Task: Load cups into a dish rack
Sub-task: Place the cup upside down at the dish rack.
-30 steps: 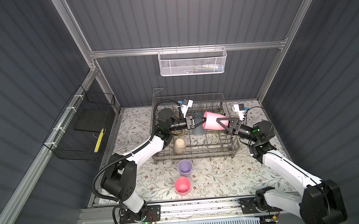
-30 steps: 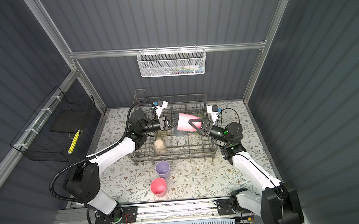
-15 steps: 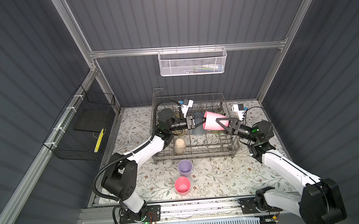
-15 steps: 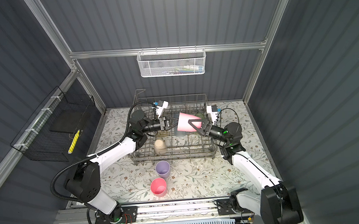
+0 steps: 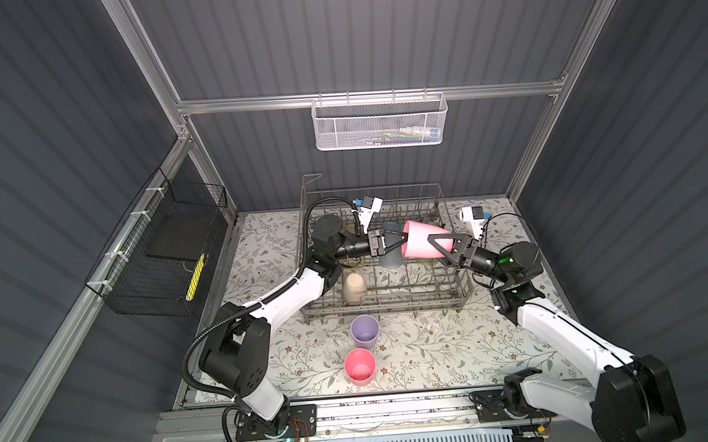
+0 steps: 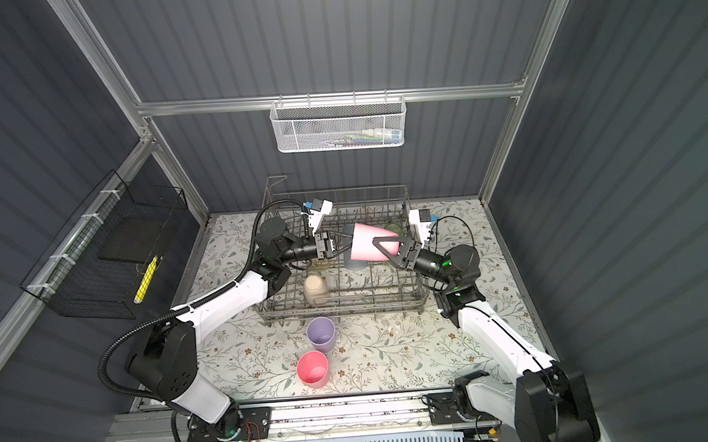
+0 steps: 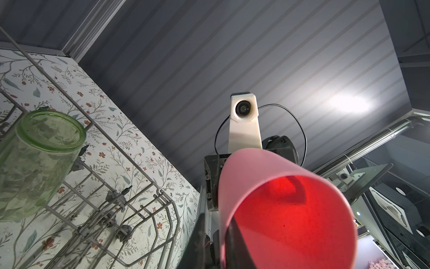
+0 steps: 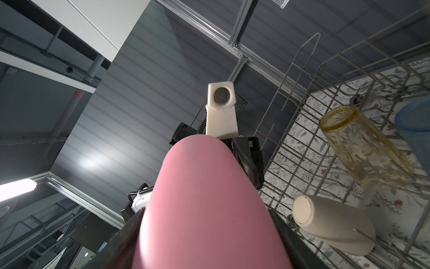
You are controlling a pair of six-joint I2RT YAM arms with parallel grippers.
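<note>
A pink cup (image 5: 422, 239) (image 6: 370, 246) hangs on its side above the grey wire dish rack (image 5: 390, 307). My right gripper (image 5: 430, 245) (image 8: 207, 244) is shut on its body, one finger on each side. My left gripper (image 5: 401, 241) (image 7: 218, 242) straddles the rim, one finger inside and one outside, jaws slightly open with a gap at the outer finger. In the rack are a beige cup (image 5: 354, 286), a blue cup (image 6: 356, 263), an amber cup (image 8: 363, 146) and a green cup (image 7: 35, 163). A lilac cup (image 5: 365, 331) and another pink cup (image 5: 360, 366) stand upright on the mat in front.
A white mesh basket (image 5: 380, 123) hangs on the back wall. A black wire basket (image 5: 162, 248) hangs on the left wall. Both arms meet over the middle of the rack.
My left jaws have parted slightly from the pink cup's rim. The right jaws have narrowed onto the cup's body. The cup has barely moved.
</note>
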